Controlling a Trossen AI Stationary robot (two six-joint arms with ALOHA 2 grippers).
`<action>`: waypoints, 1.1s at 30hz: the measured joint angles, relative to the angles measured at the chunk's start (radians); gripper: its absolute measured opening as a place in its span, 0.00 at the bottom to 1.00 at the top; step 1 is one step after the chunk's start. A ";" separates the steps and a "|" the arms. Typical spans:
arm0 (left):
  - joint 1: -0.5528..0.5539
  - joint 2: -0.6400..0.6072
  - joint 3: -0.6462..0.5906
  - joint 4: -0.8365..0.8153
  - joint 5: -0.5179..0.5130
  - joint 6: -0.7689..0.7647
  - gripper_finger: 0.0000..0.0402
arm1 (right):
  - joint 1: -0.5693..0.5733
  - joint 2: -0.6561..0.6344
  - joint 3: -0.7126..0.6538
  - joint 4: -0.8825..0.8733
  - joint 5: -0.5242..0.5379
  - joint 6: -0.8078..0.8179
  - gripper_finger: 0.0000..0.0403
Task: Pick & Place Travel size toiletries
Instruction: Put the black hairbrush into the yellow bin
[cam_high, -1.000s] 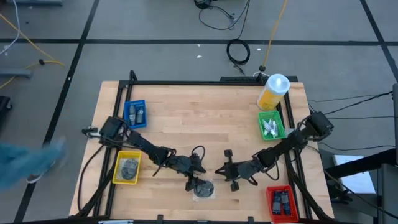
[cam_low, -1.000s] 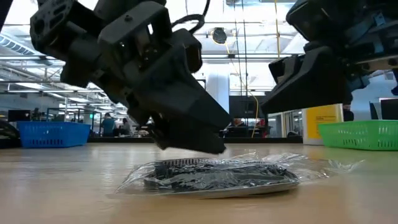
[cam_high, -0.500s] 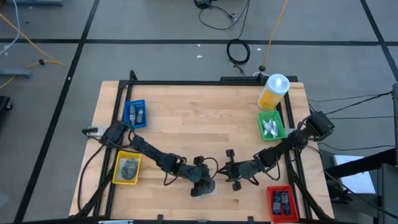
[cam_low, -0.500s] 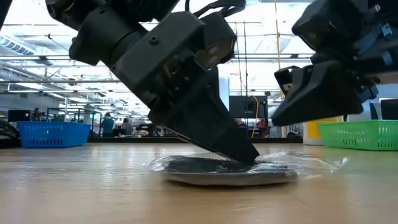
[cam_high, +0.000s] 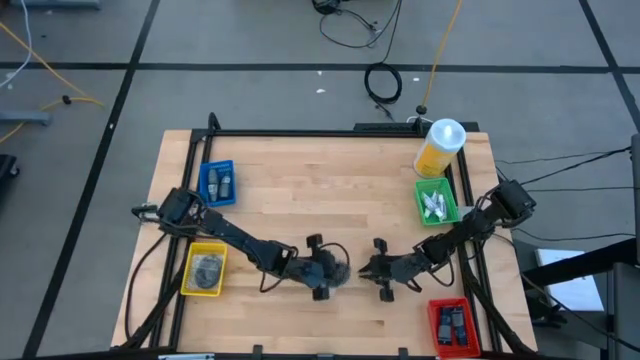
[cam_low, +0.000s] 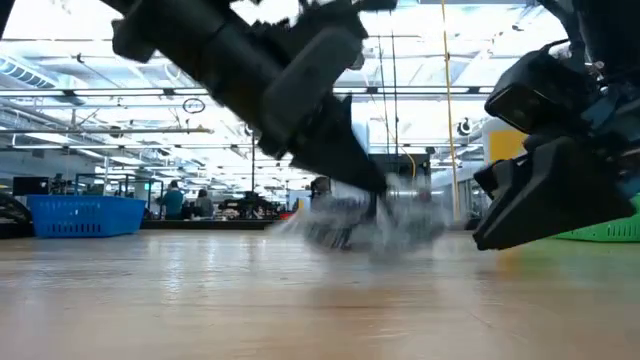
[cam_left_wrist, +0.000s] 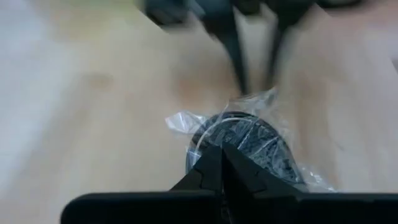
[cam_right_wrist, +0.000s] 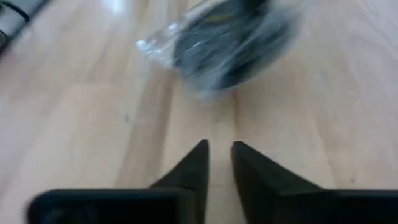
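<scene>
Wooden planks make up the bench (cam_high: 330, 190), framed by a dark rail, with four small bins set out round its edges so each kind of item has its own home. Travel toiletries (cam_high: 436, 205) lie in the green bin (cam_high: 422, 193) at the right edge, and two more small bottles (cam_high: 219, 183) sit in the blue bin (cam_high: 206, 172) at the left; neither arm is near them.

Both arms reach in low toward the middle of the front half. From what I can see, the left gripper (cam_left_wrist: 221, 163) has its fingers pinched shut on the clear bag (cam_left_wrist: 249, 140) holding a dark round bundle, and the low view shows that bag lifted clear of the wood, hanging from the fingertips. Pinching the loose plastic looks like the easy way to carry such a floppy thing. A similar bundle already lies in the yellow bin (cam_high: 190, 272), so I'd guess this one is headed there.

Just beside it, the right gripper (cam_right_wrist: 217, 162) hovers over bare wood with its fingers a narrow slit apart, holding nothing, facing the bag.

A red bin (cam_high: 436, 322) with black gadgets sits at the front right corner.
</scene>
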 joint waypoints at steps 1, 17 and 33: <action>-0.004 -0.009 0.000 0.008 -0.052 -0.001 0.01 | 0.000 0.008 -0.006 0.033 -0.003 0.012 0.19; -0.045 -0.027 0.000 0.179 -0.398 0.128 0.02 | -0.020 0.107 -0.009 0.513 0.271 -0.077 0.54; -0.046 -0.100 0.000 0.161 -0.291 0.120 0.41 | -0.026 0.108 -0.008 0.448 0.289 -0.194 0.05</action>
